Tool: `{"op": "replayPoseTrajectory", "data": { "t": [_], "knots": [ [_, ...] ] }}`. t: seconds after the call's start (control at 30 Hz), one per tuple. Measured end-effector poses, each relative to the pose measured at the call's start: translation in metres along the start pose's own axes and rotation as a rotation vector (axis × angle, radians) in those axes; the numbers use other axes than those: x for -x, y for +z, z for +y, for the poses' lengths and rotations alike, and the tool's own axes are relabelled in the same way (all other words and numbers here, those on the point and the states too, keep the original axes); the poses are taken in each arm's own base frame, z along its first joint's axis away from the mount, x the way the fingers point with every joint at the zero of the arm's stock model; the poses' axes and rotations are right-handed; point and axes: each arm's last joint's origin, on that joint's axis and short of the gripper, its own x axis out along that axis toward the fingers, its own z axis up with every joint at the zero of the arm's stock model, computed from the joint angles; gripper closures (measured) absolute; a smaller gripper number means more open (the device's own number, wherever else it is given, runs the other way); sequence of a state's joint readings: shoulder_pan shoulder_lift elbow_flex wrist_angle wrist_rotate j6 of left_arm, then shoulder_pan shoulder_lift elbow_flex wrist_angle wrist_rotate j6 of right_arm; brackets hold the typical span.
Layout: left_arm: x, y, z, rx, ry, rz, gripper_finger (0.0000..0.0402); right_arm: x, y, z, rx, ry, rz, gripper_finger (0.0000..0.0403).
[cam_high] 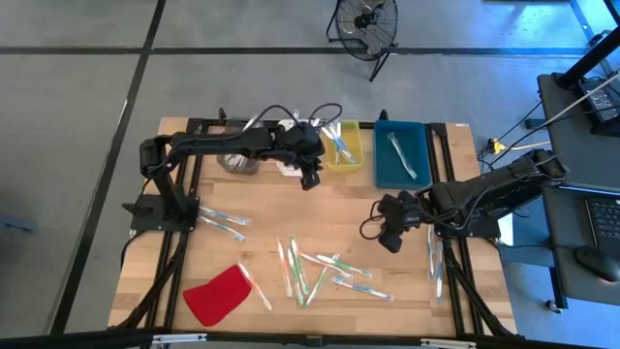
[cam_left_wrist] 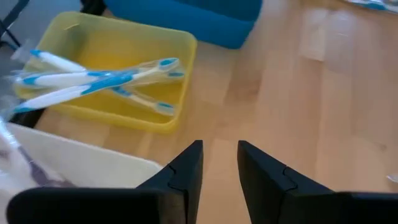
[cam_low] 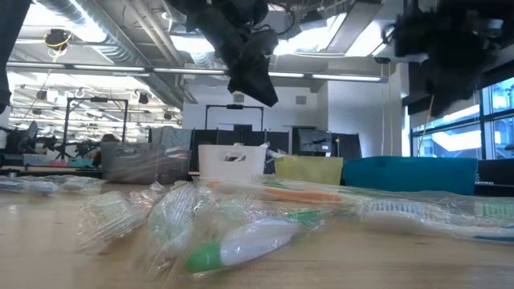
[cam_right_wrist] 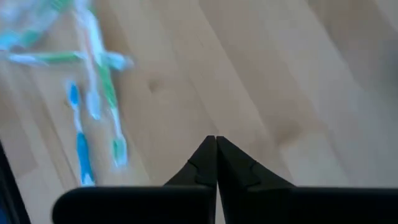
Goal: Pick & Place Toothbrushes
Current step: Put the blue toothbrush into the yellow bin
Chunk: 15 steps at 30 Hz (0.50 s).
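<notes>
No text, label, brand, number or sign can be read anywhere.

bare wooden counter (cam_high: 339,208) lies open between the left tool (cam_high: 310,180) and right tool (cam_high: 391,240); beyond the left tool a yellow plastic bin (cam_high: 343,145) blocks, and scattered wrapped toothbrushes (cam_high: 315,271) crowd beside the right.

Toothbrushes (cam_high: 320,269) lie scattered on the table, apparently wrapped; several in bins.
</notes>
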<state>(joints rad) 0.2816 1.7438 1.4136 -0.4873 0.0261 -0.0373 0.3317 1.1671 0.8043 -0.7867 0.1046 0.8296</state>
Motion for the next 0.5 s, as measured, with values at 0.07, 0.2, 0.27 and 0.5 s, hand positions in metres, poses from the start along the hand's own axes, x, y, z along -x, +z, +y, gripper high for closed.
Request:
{"op": "replayPoseTrajectory", "data": {
  "t": [0.07,0.2,0.27,0.5],
  "knots": [
    [0.0,0.001,-0.009,-0.015,-0.016,-0.012,0.0309,0.0,-0.006,-0.001,-0.049,-0.018,0.049,0.0392],
    [-0.001,0.0,-0.028,-0.051,-0.049,-0.021,0.0309,0.002,-0.015,0.003,-0.131,-0.012,0.118,0.0378],
    [-0.006,-0.006,-0.037,-0.065,-0.066,-0.042,0.0309,0.002,-0.018,0.005,-0.162,-0.002,0.138,0.0378],
    [-0.028,-0.046,-0.05,-0.024,-0.108,-0.062,0.0309,0.004,-0.029,0.01,-0.283,-0.015,0.193,0.0399]
  ]
}}
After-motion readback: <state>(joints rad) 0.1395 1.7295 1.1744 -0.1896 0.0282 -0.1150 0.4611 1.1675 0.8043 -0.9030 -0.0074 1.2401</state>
